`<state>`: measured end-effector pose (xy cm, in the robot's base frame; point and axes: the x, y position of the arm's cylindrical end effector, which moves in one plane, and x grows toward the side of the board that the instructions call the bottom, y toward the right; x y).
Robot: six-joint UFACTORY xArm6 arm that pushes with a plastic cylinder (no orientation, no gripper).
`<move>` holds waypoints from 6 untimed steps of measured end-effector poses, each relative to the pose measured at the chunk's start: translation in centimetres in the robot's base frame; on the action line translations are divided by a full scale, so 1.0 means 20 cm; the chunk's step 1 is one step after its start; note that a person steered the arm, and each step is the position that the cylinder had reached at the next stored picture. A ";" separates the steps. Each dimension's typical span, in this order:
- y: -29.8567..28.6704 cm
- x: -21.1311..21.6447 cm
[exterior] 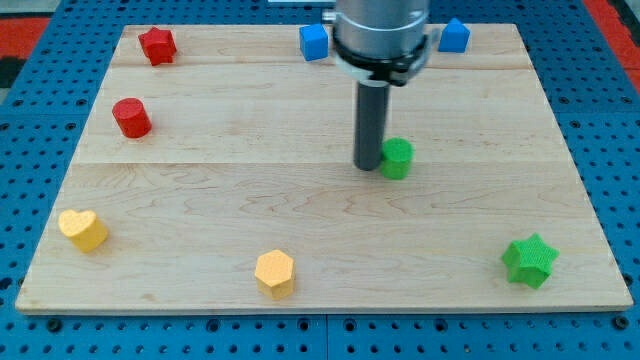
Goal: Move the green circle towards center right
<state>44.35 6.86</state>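
The green circle (398,157) is a small green cylinder standing a little right of the board's middle. My tip (368,165) is the lower end of a dark rod hanging from the arm at the view's top. The tip stands right against the green circle's left side, touching or nearly touching it.
A wooden board (200,220) lies on a blue pegboard. A red star (157,45) and red cylinder (131,117) are at the left. Blue blocks (314,42) (455,36) are at the top. A yellow heart (83,229), yellow hexagon (274,272) and green star (529,260) are along the bottom.
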 end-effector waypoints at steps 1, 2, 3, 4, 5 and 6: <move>0.26 0.00; 0.45 0.00; 0.47 0.02; 0.52 -0.01; 0.56 -0.05; 0.61 -0.10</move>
